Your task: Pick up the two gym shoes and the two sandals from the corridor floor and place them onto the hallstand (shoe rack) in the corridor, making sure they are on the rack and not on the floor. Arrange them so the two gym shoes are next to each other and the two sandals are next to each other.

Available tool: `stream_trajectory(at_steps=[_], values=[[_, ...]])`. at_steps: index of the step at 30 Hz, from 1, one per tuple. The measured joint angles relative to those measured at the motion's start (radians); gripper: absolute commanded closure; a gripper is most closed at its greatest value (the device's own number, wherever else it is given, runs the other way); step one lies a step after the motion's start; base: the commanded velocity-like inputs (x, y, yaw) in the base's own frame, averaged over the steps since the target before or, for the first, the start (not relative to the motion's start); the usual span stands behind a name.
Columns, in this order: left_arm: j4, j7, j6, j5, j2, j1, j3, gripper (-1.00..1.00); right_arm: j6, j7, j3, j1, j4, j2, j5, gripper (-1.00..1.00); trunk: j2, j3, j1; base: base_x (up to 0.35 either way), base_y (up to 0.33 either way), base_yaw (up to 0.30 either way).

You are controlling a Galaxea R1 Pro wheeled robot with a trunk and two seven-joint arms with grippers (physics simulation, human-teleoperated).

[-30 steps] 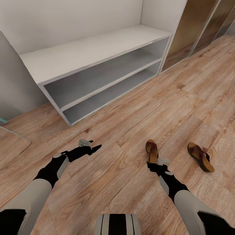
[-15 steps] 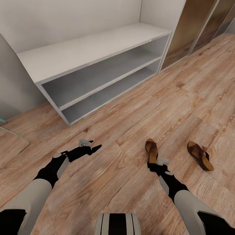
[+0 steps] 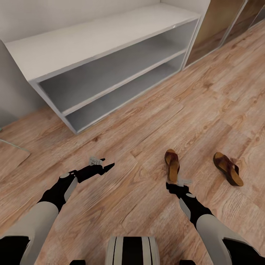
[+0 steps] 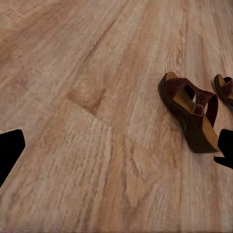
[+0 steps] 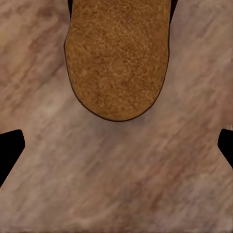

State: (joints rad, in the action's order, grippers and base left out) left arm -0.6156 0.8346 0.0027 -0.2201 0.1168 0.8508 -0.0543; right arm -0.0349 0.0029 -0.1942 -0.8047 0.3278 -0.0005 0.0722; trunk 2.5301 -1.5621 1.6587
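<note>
Right end effector [image 3: 177, 183]: spread wide, empty, poised over heel of near sandal [image 3: 172, 165] on corridor floor [image 3: 147, 121]. Recommended: lower square, straddle sole edges, close gently. Hallstand [image 3: 92, 48] ahead.

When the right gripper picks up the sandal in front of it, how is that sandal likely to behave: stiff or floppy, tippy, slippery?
The nearer sandal lies flat on the corridor floor, so a push would probably slide it, not tip it. Its thick wedge sole looks fairly stiff; the strap may flex. The suede-like footbed should give the open right gripper decent friction.
</note>
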Motion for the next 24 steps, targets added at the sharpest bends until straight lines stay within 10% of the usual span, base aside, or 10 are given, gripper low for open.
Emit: stream_trajectory(at_steps=[8, 24], values=[[0.0, 0.0, 0.0, 0.0, 0.0, 0.0, 0.0, -1.0, 0.0, 0.0, 0.0, 0.0, 0.0, 0.0, 0.0, -1.0, 0.002, -0.044, 0.004, 0.0, 0.0, 0.0], [0.0, 0.0, 0.0, 0.0, 0.0, 0.0, 0.0, -1.0, 0.0, 0.0, 0.0, 0.0, 0.0, 0.0, 0.0, -1.0, 0.002, -0.058, 0.004, 0.002, 0.0, 0.0]])
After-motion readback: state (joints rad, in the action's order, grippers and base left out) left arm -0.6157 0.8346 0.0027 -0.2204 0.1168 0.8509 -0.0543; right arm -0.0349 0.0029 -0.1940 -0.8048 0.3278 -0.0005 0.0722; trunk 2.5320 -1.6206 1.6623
